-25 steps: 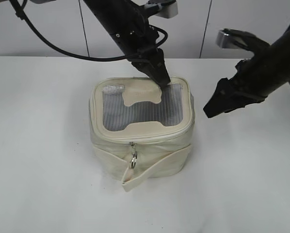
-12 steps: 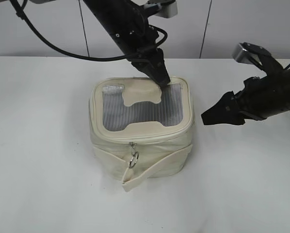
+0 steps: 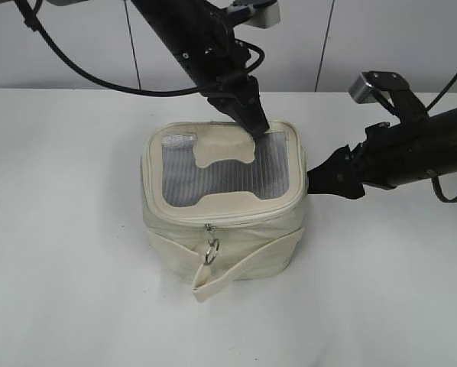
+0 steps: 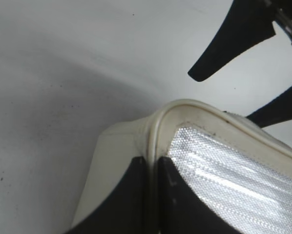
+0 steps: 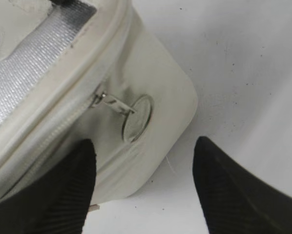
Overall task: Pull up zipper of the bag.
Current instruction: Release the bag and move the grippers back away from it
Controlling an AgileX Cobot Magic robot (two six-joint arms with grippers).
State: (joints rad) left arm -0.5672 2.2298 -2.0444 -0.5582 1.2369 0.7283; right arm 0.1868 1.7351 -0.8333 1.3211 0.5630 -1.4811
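A ring pull (image 5: 136,118) on the zipper (image 5: 63,127) hangs from its slider on the right side wall of the cream bag (image 3: 222,206), which sits mid-table (image 3: 60,229). In the right wrist view the pull lies straight ahead of the right gripper (image 5: 146,185), between its two wide-spread, empty jaws, with the zip track running along the lid rim toward the front. This arm is plainly the nearer to that pull; a second ring (image 3: 211,252) dangles at the bag's front. The left gripper (image 4: 151,195) is all but closed, pinching the lid's piped rim at the back right corner. Compared with a second ago, the right arm has swung lower and in, its tips now just beside the bag's wall; the left has not moved.
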